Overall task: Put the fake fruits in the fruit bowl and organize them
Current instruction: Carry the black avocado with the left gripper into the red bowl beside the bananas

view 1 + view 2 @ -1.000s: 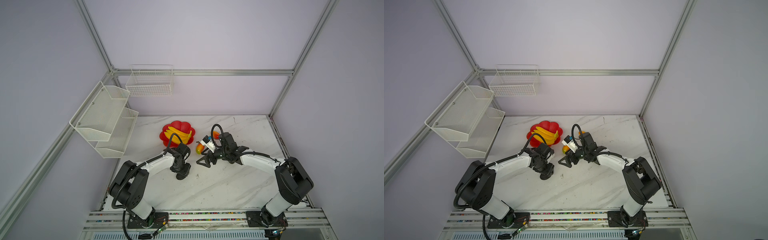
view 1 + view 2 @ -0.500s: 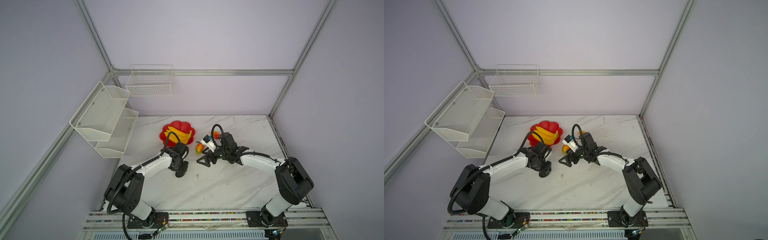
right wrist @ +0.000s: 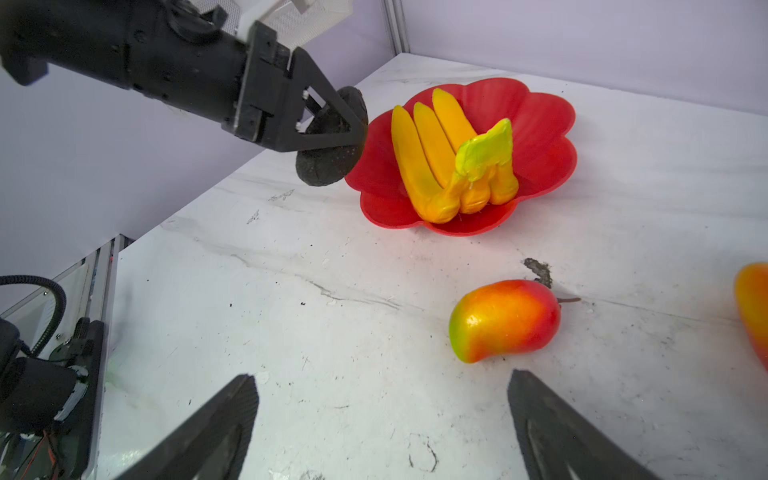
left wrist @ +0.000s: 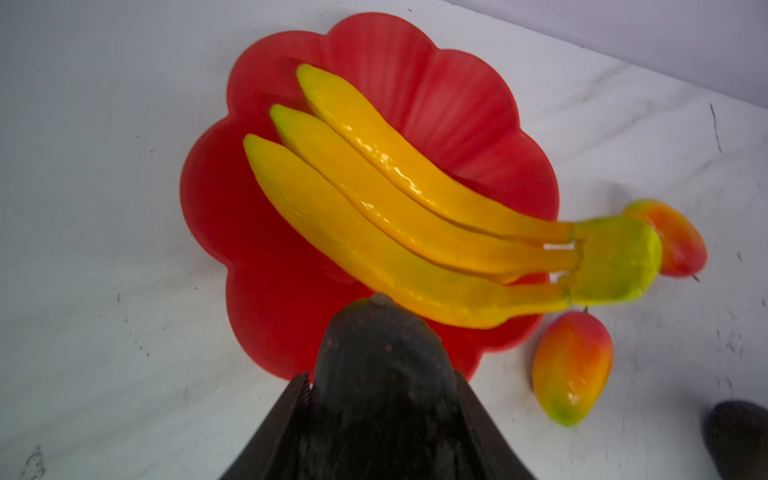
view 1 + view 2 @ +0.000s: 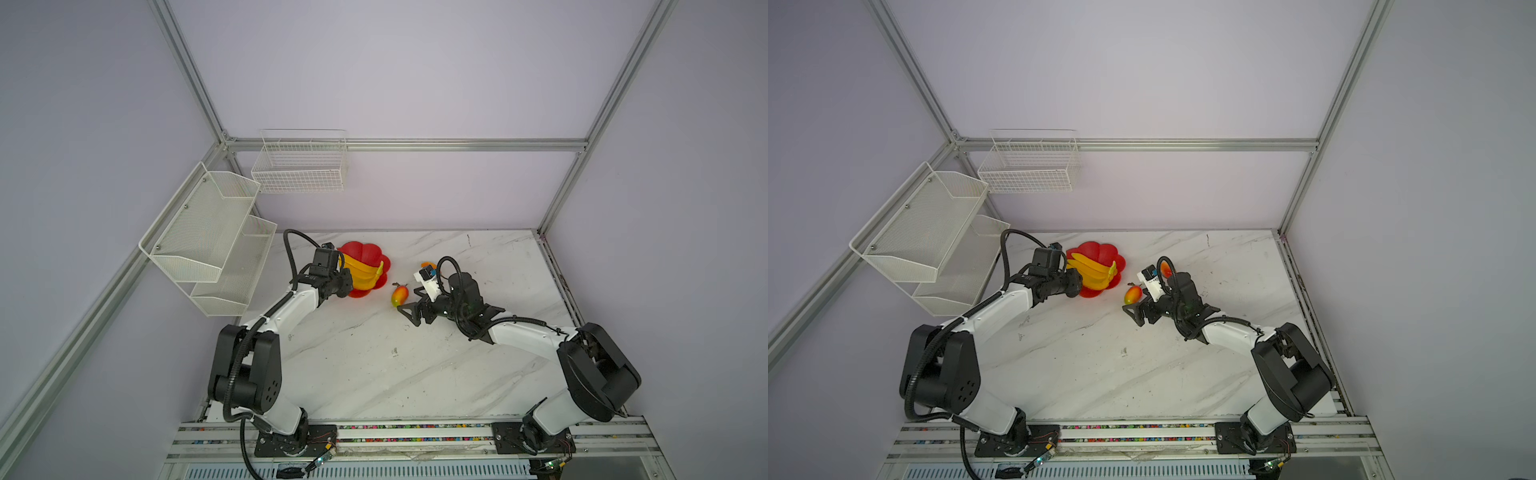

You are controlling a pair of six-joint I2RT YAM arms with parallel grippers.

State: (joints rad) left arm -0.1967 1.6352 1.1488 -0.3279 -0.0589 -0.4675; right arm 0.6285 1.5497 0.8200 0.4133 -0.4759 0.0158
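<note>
The red scalloped fruit bowl [image 5: 360, 251] [image 5: 1097, 249] [image 4: 436, 83] [image 3: 540, 124] holds the yellow banana bunch [image 5: 365, 275] [image 5: 1093, 270] [image 4: 374, 199] [image 3: 436, 158]. My left gripper [image 5: 345, 286] [image 5: 1074, 283] [image 4: 380, 378] [image 3: 353, 124] is shut on a black rough avocado [image 4: 378, 357] [image 3: 324, 166], held in the air at the bowl's near-left rim. One mango [image 5: 400, 295] [image 5: 1132, 295] [image 4: 573, 365] [image 3: 505, 320] lies on the table right of the bowl. My right gripper [image 5: 409, 312] [image 5: 1132, 312] [image 3: 382, 382] stands open just short of it. A second mango [image 5: 428, 264] [image 5: 1166, 270] [image 4: 673, 237] [image 3: 754, 307] lies farther back.
White mesh shelves [image 5: 208, 241] and a wire basket [image 5: 301, 166] hang on the walls at the back left. The marble table [image 5: 374, 365] ends at a rail along the front. A dark rounded shape [image 4: 739, 436] sits at the left wrist view's edge; what it is cannot be told.
My left gripper closed on the avocado and carried it from the table's middle back to the bowl's rim. The right arm has shifted slightly; both mangoes have stayed put.
</note>
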